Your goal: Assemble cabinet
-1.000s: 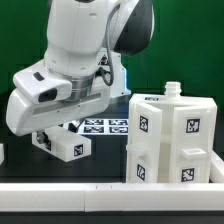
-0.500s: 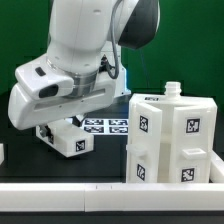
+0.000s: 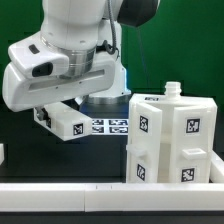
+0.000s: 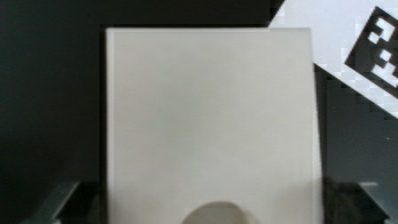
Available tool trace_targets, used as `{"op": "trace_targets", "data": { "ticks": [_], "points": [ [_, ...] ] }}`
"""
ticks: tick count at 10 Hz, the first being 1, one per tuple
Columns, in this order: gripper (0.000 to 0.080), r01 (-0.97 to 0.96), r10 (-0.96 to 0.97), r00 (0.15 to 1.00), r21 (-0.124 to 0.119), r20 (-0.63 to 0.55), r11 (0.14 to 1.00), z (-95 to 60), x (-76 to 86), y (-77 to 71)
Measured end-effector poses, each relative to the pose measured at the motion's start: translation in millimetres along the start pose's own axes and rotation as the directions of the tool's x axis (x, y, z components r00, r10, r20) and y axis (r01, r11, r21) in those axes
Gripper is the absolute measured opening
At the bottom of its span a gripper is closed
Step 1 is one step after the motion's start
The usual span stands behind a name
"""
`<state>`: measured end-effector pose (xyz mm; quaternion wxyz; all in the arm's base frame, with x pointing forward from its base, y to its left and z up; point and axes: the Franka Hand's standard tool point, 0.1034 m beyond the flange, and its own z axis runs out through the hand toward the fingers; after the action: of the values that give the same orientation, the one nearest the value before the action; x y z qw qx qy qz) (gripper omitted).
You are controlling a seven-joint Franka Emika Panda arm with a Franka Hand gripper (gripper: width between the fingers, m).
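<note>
My gripper (image 3: 56, 119) is shut on a white cabinet piece (image 3: 70, 123) with a black-and-white tag, and holds it off the black table at the exterior view's left. In the wrist view the piece's plain white face (image 4: 210, 110) fills the frame between the two dark fingers (image 4: 64, 203), which press on its two long sides. The rest of the cabinet (image 3: 170, 140), a white boxy body with several tags and a small round knob (image 3: 172, 90) on top, stands at the exterior view's right, apart from the held piece.
The marker board (image 3: 110, 126) lies flat on the table behind the held piece; one corner of it shows in the wrist view (image 4: 356, 45). A white ledge (image 3: 70, 194) runs along the front edge. A small white thing (image 3: 2, 153) shows at the left border.
The arm has risen and carried the white piece up off the table. The jaws keep the same grip.
</note>
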<state>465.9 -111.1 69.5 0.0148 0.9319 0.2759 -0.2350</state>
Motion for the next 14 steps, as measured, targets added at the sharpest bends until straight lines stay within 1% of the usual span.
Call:
{"op": "trace_targets", "data": {
  "ticks": [2,3,4,5,6,8,10,12,14],
  "points": [
    [0.0553,-0.003,0.003,1.000,0.001,0.000,1.000,0.3,-1.6,1.2],
    [0.0553,-0.007,0.007,1.000,0.004,0.003,1.000,-1.2,-5.4,3.6],
    [0.0553,-0.011,0.011,1.000,0.019,0.020,1.000,-2.3,-11.2,2.6],
    [0.0553,-0.003,0.003,1.000,0.018,0.020,1.000,-1.2,-11.2,2.6],
    [0.0553,0.001,-0.002,0.999,0.023,0.034,1.000,6.4,-9.4,0.6],
    [0.0553,0.021,-0.021,1.000,-0.002,-0.001,1.000,21.7,-5.9,7.9],
    [0.0553,0.027,-0.027,1.000,-0.031,-0.011,0.999,38.8,3.0,13.5],
    [0.0553,0.031,-0.032,0.999,-0.047,-0.012,0.998,51.0,9.4,15.6],
    [0.0554,0.036,-0.037,0.999,-0.050,-0.016,0.998,50.8,9.4,16.7]
  ]
}}
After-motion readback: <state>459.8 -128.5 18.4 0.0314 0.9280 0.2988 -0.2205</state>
